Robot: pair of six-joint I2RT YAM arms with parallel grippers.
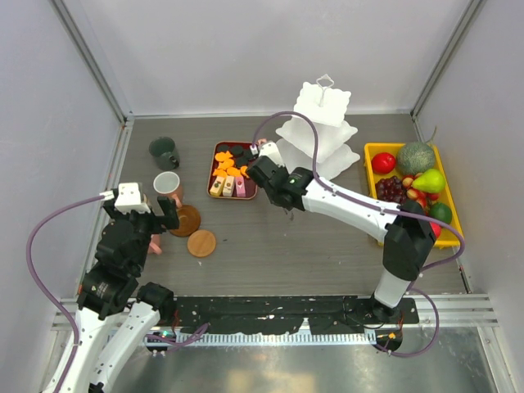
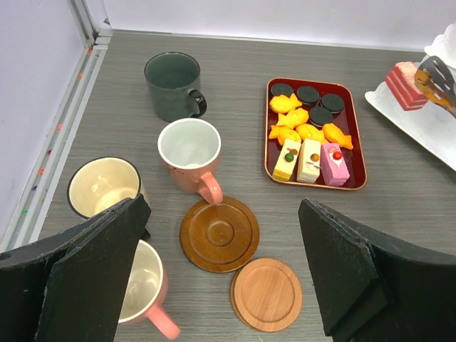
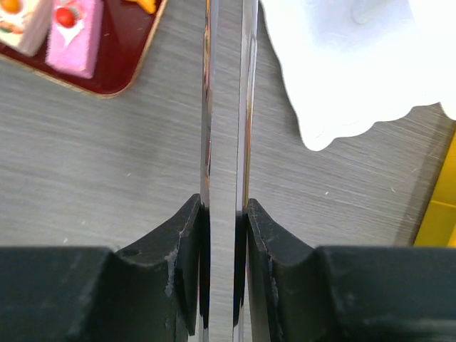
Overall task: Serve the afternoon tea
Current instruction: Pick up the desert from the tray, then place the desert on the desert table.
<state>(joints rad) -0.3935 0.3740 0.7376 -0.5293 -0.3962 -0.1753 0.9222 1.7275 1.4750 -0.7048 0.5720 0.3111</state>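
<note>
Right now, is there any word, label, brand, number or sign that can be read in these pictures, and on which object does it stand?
No readable text in any view.
Pink mug: faint dark marks on its side under the rim, too small to read.

Ahead-left of the left end effector (image 2: 228, 271): green mug (image 2: 173, 85), cream mug (image 2: 103, 187), two pink mugs (image 2: 191, 153), all upright, empty. Two brown coasters (image 2: 219, 234) flat just below it. Tray of sweets (image 2: 308, 135) ahead-right, white stand (image 1: 322, 102) further right, pink slice (image 2: 404, 75) at its bottom tier.
</note>
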